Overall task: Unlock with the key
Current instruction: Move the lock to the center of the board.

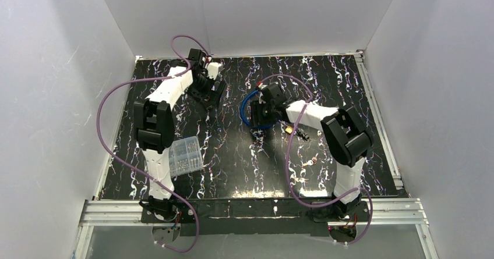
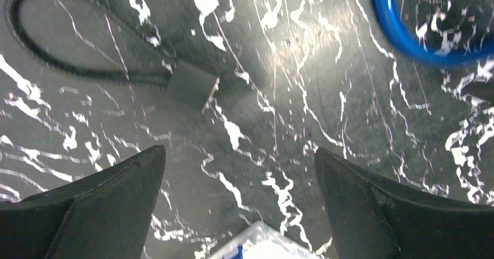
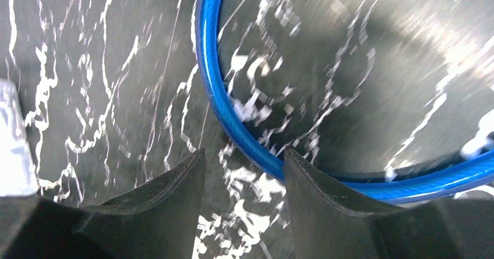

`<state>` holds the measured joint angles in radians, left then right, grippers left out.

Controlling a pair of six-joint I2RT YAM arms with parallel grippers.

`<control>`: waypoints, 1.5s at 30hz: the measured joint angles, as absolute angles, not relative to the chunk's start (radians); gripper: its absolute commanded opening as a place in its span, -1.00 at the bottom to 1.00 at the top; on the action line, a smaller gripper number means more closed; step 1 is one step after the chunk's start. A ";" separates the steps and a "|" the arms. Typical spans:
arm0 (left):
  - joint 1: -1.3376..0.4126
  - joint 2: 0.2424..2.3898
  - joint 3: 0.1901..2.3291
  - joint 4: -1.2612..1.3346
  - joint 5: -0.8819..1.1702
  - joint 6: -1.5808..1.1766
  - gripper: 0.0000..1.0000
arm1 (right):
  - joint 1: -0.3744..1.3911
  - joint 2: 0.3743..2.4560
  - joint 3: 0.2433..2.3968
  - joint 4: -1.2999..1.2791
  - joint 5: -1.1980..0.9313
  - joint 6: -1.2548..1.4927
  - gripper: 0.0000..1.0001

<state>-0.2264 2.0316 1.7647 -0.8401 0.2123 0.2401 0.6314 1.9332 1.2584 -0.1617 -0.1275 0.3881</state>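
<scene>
The right pincer (image 3: 244, 154) is seen low over the table (image 3: 378, 49). Its fingers (image 3: 169, 195) are parted by a moderate gap and nothing is clamped between them. A blue cable (image 3: 205, 67) is laid in a loop just beyond the tips. It runs down from ahead of the left finger, crosses the gap close to the tips and is hidden behind the right finger. Whether the fingers touch it cannot be told. From above, a small brass lock (image 1: 289, 129) is seen on the table just beside this pincer, on its right and outside the blue loop. Small dark bits (image 1: 303, 135) lie against the lock but are too small to be named.

The left pincer (image 2: 239, 154) is held wide open above the table, well apart from the right one, and nothing is gripped in it. Ahead of it and to its left, a black cable (image 2: 35, 55) is laid in a loop that ends in a dark block (image 2: 192, 84). Part of the blue cable is seen ahead and to its right. The corner of a clear box (image 2: 256, 244) is seen behind the tips, between the two fingers.
</scene>
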 measured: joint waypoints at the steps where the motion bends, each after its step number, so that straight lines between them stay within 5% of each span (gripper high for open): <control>1: -0.226 2.046 1.772 -0.822 0.214 0.240 0.99 | 0.643 1.911 1.226 -0.153 -0.134 0.397 0.16; 23: -0.227 2.190 1.751 -0.669 0.238 0.273 0.84 | 0.811 1.551 0.978 -0.234 -0.204 0.467 0.28; 36: -0.246 2.097 1.578 -0.558 0.253 0.273 0.81 | 0.505 1.333 0.900 -0.272 -0.214 0.539 -0.03; 45: -0.342 1.980 1.413 -0.551 0.268 0.264 0.81 | 0.465 1.264 0.755 -0.341 -0.146 0.585 -0.24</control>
<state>-0.3416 1.9801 1.4130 -0.5506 0.2675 0.2637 0.4651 1.2643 0.7552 -0.3412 -0.1465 0.5848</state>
